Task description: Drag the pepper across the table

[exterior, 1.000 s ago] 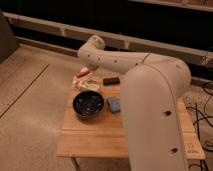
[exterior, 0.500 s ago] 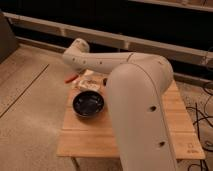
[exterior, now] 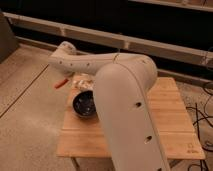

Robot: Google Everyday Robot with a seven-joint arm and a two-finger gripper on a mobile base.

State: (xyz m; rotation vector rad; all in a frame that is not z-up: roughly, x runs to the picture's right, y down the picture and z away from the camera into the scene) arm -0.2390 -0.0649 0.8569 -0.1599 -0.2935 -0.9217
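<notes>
Tool sits at the far left corner of the surface, mostly hidden behind the white arm's forearm, so only the wrist end shows; fingers drawn together, with the pepper's near end meeting the tool, though whether it is pinched or merely pressed cannot be told from this angle.

Pepper: small, orange-red, tapered; pokes out leftward from under the arm, tilted, its tip past the left edge of the surface and seen against the floor; whether it rests on the wood or hangs free cannot be told.

Arm: bulky white links; upper link fills the lower centre of the view and covers much of the surface; forearm reaches back and left, elbow joint rounded at the upper centre.

Dark bowl: round, on the left part of the surface, just beside the arm's big link and near the tool; upright.

Pale object lies behind the bowl, beneath the forearm; too blurred to name.

Surface: light wooden planks, square, thin legs; right half bare wood.

Cables trail on the floor at the right; dark wall with pale rails behind.
</notes>
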